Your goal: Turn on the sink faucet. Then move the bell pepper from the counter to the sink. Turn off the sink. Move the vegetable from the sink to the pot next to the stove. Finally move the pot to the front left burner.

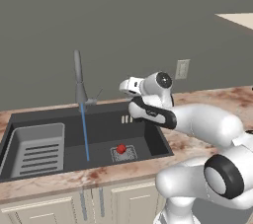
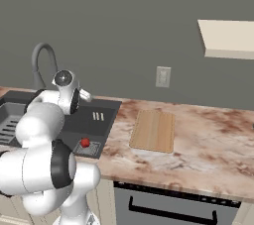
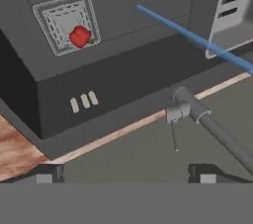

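Note:
Water runs in a thin blue stream [image 1: 85, 134] from the sink faucet [image 1: 78, 77] into the dark sink [image 1: 104, 129]. The red bell pepper [image 1: 121, 148] lies on the square drain grate, also seen from the hand [image 3: 80, 36]. My gripper [image 3: 126, 174] is open and holds nothing. It hovers behind the basin's right half, right of the faucet base. The thin lever [image 3: 174, 136] sticks out from the faucet base [image 3: 180, 108] just ahead of the fingertips, not touching them. The pot and stove are out of view.
A light grey slotted tray [image 1: 37, 149] fills the sink's left part. On the marble counter [image 2: 208, 140] right of the sink lies a wooden cutting board [image 2: 154, 130]. A wall outlet [image 2: 162, 76] and a shelf [image 2: 228, 38] are behind.

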Robot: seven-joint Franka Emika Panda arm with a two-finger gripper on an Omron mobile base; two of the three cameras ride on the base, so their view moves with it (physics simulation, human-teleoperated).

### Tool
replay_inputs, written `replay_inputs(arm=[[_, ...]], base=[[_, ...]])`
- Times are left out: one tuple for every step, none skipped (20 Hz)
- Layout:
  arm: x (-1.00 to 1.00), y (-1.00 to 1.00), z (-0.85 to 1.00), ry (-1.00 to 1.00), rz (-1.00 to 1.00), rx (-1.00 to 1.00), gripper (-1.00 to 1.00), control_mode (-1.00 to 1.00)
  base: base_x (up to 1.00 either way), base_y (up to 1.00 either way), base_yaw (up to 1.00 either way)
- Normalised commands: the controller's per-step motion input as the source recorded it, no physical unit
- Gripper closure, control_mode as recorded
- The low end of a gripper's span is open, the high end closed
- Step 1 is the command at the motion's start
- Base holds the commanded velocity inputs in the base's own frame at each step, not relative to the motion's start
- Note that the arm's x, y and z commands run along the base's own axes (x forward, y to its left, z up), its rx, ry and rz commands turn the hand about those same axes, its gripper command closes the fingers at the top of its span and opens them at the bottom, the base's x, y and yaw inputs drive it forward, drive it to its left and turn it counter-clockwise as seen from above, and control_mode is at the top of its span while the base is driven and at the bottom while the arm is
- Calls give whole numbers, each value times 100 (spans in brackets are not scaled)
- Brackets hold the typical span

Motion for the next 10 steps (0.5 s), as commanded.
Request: replay_inputs(arm=[[0, -6, 41, 29, -39, 19, -100, -100], [0, -5, 46, 29, -38, 20, -100, -100], [4, -8, 46, 30, -34, 19, -100, -100], [6, -12, 41, 31, -32, 19, -100, -100], [2, -16, 24, 30, -28, 19, -100, -100], [0, -11, 11, 30, -27, 18, -100, -100], [0, -7, 0, 28, -26, 18, -100, -100], [0, -5, 0, 27, -25, 19, -100, -100], [0, -2, 0, 22, -25, 22, -100, -100], [0, -2, 0, 20, -25, 25, -100, -100]], base=[[0, 0, 0], [0, 0, 0], [0, 0, 0], [0, 0, 0], [0, 0, 0], [0, 0, 0], [0, 0, 0], [0, 0, 0], [0, 0, 0], [0, 0, 0]])
